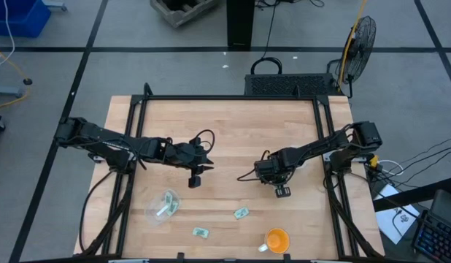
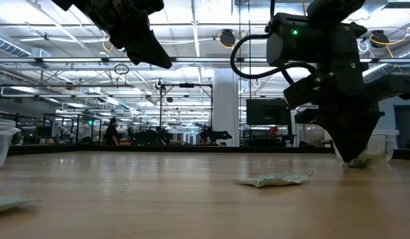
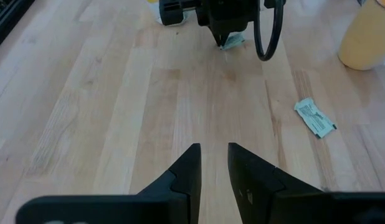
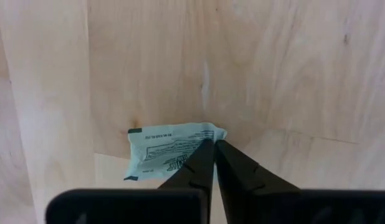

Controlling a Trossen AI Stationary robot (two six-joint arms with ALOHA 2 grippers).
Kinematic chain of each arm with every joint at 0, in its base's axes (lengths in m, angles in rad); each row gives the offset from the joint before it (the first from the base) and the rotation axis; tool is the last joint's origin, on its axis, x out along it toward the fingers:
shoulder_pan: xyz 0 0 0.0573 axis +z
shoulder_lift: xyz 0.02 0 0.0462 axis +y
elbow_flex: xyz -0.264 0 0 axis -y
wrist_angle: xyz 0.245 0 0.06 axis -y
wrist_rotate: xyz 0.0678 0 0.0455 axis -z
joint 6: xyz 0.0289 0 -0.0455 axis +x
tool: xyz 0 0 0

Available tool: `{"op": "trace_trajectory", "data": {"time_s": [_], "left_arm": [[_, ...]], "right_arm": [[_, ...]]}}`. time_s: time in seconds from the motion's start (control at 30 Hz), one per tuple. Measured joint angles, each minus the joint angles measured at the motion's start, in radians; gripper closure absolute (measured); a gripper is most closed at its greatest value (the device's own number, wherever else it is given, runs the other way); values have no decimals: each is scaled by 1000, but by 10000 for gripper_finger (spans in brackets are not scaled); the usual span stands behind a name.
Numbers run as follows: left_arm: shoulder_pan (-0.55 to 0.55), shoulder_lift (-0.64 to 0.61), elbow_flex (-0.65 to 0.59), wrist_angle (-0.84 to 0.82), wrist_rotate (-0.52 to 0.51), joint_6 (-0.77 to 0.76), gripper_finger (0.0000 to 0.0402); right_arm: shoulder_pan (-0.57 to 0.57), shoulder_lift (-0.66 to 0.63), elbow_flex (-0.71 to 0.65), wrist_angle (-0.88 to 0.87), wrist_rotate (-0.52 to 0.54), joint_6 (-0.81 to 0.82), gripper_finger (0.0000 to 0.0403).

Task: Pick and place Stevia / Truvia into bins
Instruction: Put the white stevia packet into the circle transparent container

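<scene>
My right gripper (image 4: 214,148) is down at the table right of centre (image 1: 273,175), shut on a pale green sachet (image 4: 171,149); it also shows in the low view (image 2: 354,158). My left gripper (image 3: 213,155) hangs above the table's middle (image 1: 198,164), narrowly open and holding nothing. Two more sachets lie flat near the near edge (image 1: 241,213) (image 1: 201,232); one shows in the left wrist view (image 3: 315,117). A clear cup (image 1: 161,207) holding green sachets stands at the near left. My right gripper pinches the sachet between its two fingertips (image 4: 205,158) at one short end (image 4: 208,134). The fingers come from above, pointing down. The rest of the sachet sticks out sideways from the fingertips at table level (image 2: 359,161); whether it is lifted clear I cannot tell.
An orange cup (image 1: 276,239) stands by the near edge, right of the loose sachets, and shows in the left wrist view (image 3: 367,37). A dark frame (image 1: 225,97) rims the wooden table. A pale container (image 2: 384,146) shows behind the right gripper in the low view.
</scene>
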Motion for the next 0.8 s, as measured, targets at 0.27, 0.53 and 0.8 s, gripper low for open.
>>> {"op": "trace_trajectory", "data": {"time_s": [0.27,0.53,0.8], "left_arm": [[0,0,0,0,0,0,316],[0,0,0,1,0,0,316],[0,0,0,-23,0,-6,316]], "right_arm": [[1,-117,-3,8,102,32,400],[3,-260,-3,168,289,109,402],[0,-281,-1,443,371,99,402]]}}
